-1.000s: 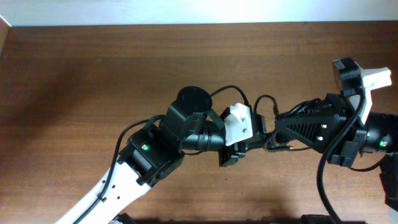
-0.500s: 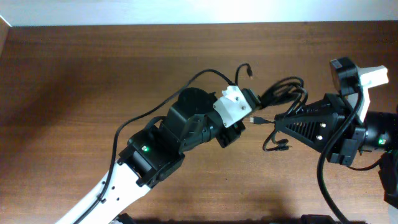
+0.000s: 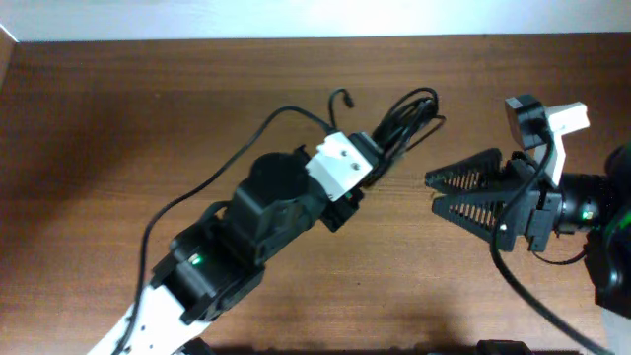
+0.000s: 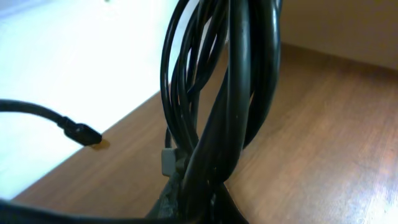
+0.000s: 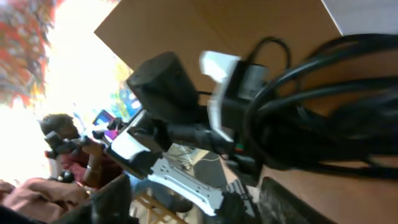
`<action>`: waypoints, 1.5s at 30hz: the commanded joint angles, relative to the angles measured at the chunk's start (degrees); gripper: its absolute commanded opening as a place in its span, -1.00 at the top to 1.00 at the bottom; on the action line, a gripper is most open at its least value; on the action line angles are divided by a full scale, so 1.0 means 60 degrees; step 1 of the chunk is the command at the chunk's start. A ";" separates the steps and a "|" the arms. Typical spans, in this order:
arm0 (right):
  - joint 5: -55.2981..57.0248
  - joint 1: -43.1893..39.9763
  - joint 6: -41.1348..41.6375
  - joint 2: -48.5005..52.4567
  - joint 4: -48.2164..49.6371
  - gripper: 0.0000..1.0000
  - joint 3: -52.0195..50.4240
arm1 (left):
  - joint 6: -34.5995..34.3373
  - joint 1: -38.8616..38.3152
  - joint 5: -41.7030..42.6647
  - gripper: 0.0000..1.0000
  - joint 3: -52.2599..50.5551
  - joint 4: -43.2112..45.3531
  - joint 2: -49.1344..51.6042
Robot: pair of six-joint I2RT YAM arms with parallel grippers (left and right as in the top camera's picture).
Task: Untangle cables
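I seem to be in a robotics lab or test room. My left arm (image 3: 246, 217) and right arm (image 3: 552, 197) work over a plain brown wooden table (image 3: 118, 128). Beyond my left arm, past the table's edge, a seated person (image 5: 68, 152) shows, blurred, in bright light.

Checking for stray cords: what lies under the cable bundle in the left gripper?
Only bare wooden table shows beneath the cable bundle, which is shut in the left gripper. The strip directly under its loops is covered in the overhead view.
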 commanded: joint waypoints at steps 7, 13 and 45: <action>-0.0222 -0.0033 -0.0084 0.0164 0.0022 -0.46 -0.0076 | -0.0160 0.0040 0.0146 1.00 0.0073 -0.0135 -0.0940; -0.0033 -0.0033 -0.0127 0.0164 0.0022 -0.05 -0.0076 | -0.0164 0.0040 0.2215 1.00 0.0073 0.0226 -0.0681; 0.0313 0.0488 -0.1417 0.0164 0.0124 0.10 -0.0076 | -0.1643 0.0004 0.5843 1.00 0.0073 0.2692 0.0641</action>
